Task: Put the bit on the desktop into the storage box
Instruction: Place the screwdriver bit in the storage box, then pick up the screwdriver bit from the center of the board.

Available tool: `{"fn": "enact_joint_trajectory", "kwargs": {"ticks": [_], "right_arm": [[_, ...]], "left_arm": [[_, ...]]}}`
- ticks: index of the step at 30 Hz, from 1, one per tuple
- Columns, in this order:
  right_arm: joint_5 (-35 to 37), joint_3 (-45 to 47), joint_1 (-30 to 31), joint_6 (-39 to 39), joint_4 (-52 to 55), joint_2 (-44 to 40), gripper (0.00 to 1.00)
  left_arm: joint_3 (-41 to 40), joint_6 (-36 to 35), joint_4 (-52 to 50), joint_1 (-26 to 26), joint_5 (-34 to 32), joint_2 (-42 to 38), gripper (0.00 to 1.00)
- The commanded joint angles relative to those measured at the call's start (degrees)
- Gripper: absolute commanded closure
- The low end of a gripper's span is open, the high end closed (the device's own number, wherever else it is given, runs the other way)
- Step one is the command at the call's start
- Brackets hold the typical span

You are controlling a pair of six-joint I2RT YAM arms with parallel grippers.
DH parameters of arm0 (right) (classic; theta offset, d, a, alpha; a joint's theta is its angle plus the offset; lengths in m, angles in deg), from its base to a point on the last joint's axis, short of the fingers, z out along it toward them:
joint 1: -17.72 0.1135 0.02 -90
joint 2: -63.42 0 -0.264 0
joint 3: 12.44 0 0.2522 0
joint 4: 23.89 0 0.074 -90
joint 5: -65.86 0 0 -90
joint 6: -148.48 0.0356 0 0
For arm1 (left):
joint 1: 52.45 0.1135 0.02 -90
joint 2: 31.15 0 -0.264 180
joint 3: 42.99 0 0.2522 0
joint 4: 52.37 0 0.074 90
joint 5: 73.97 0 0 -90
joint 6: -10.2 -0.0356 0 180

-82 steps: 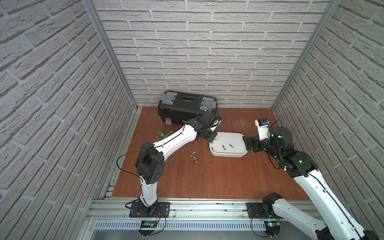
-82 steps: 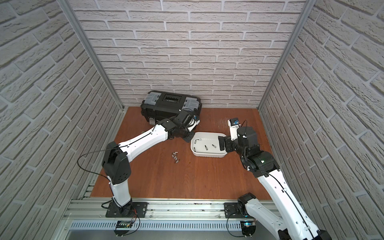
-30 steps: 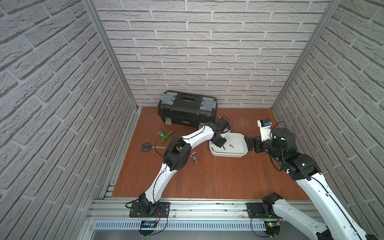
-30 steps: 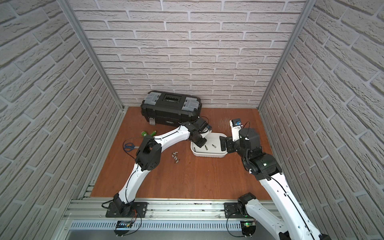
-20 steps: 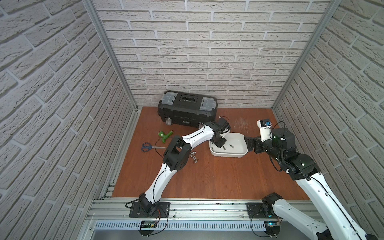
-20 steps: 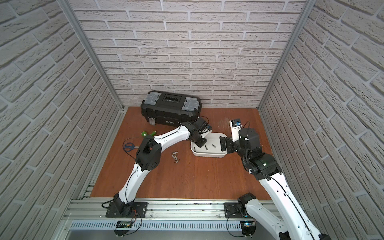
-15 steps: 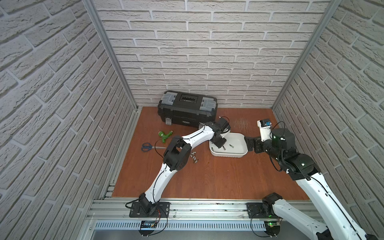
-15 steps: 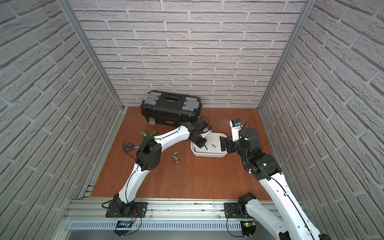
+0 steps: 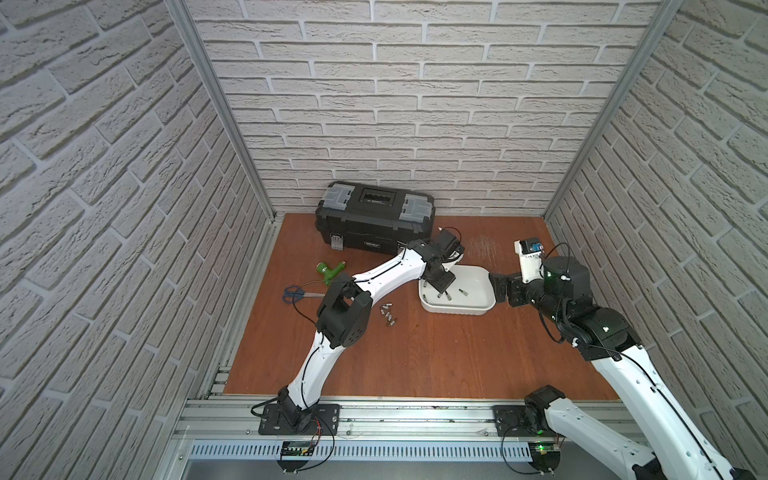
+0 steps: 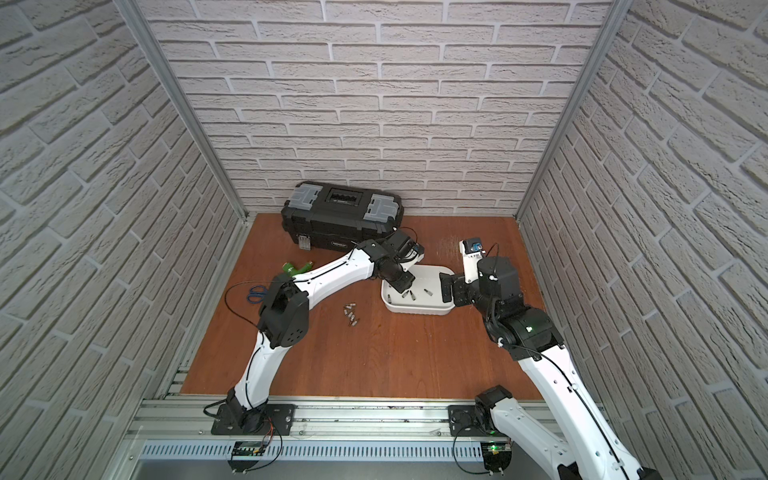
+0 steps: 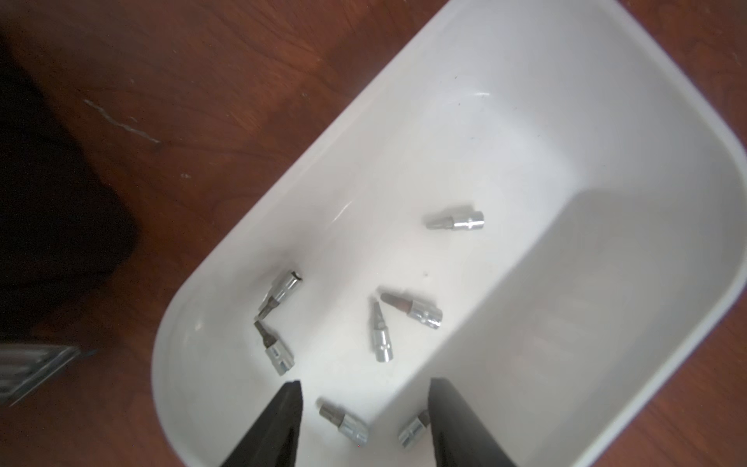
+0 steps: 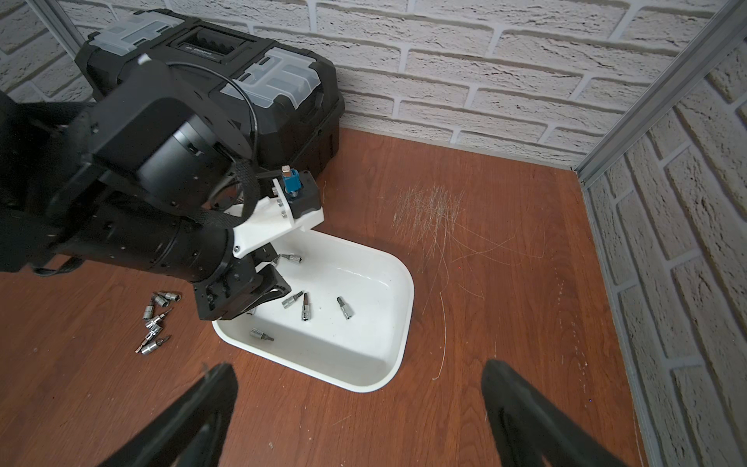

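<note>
Rail (image 9: pixel 415 412): silver aluminium, at the front edge, well apart from the storage box (image 9: pixel 457 308).
Surface (image 9: pixel 415 357): reddish-brown wood grain, carrying the storage box and everything around it.
Right end effector (image 12: pixel 359 367): released, jaws spread wide with nothing between them. It hovers just off the right end of the storage box, pointing at it, apart from the rim.
Loose bits (image 9: pixel 388 313): small cluster of silver bits lying on the surface near the left front corner of the storage box, outside it, with nothing touching them.
Storage box: shallow white tub with rounded corners, sitting flat on the surface.
Bits in the box (image 11: pixel 380 335): seven show in the left wrist view, all lying on the floor of the storage box, most toward its left end.
Left end effector (image 11: pixel 366 384): released, jaws parted and gripping nothing. It hangs over the left end of the storage box, with two bits on the floor below the gap.
Scissors (image 9: pixel 293 294): blue-handled, flat on the surface, well to the left of the storage box.
Green part (image 9: pixel 330 270): T-shaped, left of the storage box and farther back than the scissors.
Scuffed patch (image 9: pixel 484 245): pale scratches just behind the storage box.
Toolbox (image 9: pixel 374 224): black with grey lid compartments, behind the storage box to its left, against the brick wall (image 9: pixel 415 124).
</note>
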Motion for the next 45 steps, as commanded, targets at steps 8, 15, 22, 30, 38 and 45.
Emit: {"fn": "enact_joint_trajectory", "kwargs": {"ticks": [8, 15, 22, 30, 38, 45], "right_arm": [[-1.1, 0.0, -0.2, -0.5, -0.4, -0.4, 0.01], [-4.0, -0.7, -0.2, -1.1, -0.5, -0.1, 0.01], [-7.5, -0.4, -0.2, -2.3, -2.4, -1.4, 0.01], [-17.4, -1.0, -0.1, -5.3, -3.7, -1.0, 0.01], [-28.3, -2.8, 0.7, -9.0, -3.3, 3.6, 0.01], [-28.9, -6.1, 4.5, -13.9, -0.5, 10.0, 0.01]], "left_arm": [[-10.4, -1.2, 1.8, -0.1, -6.6, -12.6, 0.37], [-16.9, -1.0, 2.8, 0.3, -11.6, -19.1, 0.33], [-26.2, 0.4, 7.1, 2.7, -14.8, -25.9, 0.24], [-37.0, 3.8, 11.7, 8.9, -14.3, -33.9, 0.21], [-49.6, 9.5, 16.7, 17.6, -13.2, -44.5, 0.18], [-59.3, 13.7, 20.1, 23.7, -13.2, -54.6, 0.14]]}}
